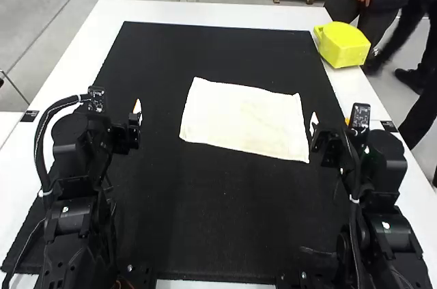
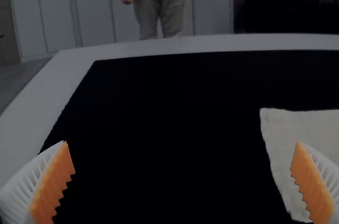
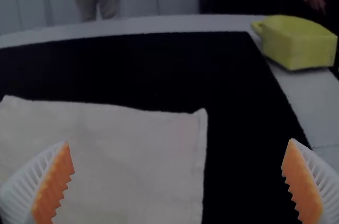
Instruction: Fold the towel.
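A cream towel (image 1: 244,118) lies spread flat as a rough rectangle on the black mat, between the two arms and touched by neither. My left gripper (image 1: 138,113) is off to the towel's left in the high view. My right gripper (image 1: 314,125) hangs close to the towel's right edge. In the left wrist view my left gripper (image 2: 183,181) has its fingers wide apart, with part of the towel (image 2: 307,134) behind one finger. In the right wrist view my right gripper (image 3: 177,181) is spread wide, the towel (image 3: 132,155) lying beyond it.
The black mat (image 1: 218,50) covers most of the white table (image 1: 205,12). A yellow container (image 1: 343,44) stands at the table's back right, beside the mat's corner.
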Controlling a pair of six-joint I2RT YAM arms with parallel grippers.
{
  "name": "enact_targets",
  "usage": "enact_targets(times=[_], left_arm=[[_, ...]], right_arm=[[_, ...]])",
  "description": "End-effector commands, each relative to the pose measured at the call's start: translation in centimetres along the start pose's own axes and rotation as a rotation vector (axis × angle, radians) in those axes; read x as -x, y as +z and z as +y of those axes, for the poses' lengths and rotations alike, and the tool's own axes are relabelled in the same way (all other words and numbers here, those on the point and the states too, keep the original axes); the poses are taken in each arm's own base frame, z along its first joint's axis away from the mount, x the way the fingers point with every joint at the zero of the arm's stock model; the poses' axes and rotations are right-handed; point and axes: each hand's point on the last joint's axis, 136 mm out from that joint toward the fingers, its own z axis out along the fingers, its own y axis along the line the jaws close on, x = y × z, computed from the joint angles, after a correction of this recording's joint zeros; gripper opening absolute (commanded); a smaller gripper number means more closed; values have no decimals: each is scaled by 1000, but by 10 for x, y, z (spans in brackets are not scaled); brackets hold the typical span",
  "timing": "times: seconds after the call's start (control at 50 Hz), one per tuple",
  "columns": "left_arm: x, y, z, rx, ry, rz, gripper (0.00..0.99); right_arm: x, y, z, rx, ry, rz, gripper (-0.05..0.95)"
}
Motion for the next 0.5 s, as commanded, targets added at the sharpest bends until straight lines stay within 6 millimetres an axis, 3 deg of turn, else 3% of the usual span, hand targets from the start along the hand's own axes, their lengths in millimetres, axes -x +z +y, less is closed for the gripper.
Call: enact_targets(times=[0.0, 0.08, 0.18, 0.34, 0.48], left_arm=[[4, -1, 3, 18, 34, -20, 966], [15, -1, 5, 28, 197, -64, 966], [31, -3, 5, 39, 219, -127, 966], [102, -22, 5, 69, 214, -406, 964], [138, -31, 4, 65, 215, -429, 962]], right_arm=[[14, 0, -2, -11, -206, -62, 907], [27, -2, -3, -25, -274, -114, 907], [50, -6, -10, -80, -275, -201, 907], [101, -21, -15, -127, -269, -329, 905], [147, -29, -19, -145, -248, -350, 905]])
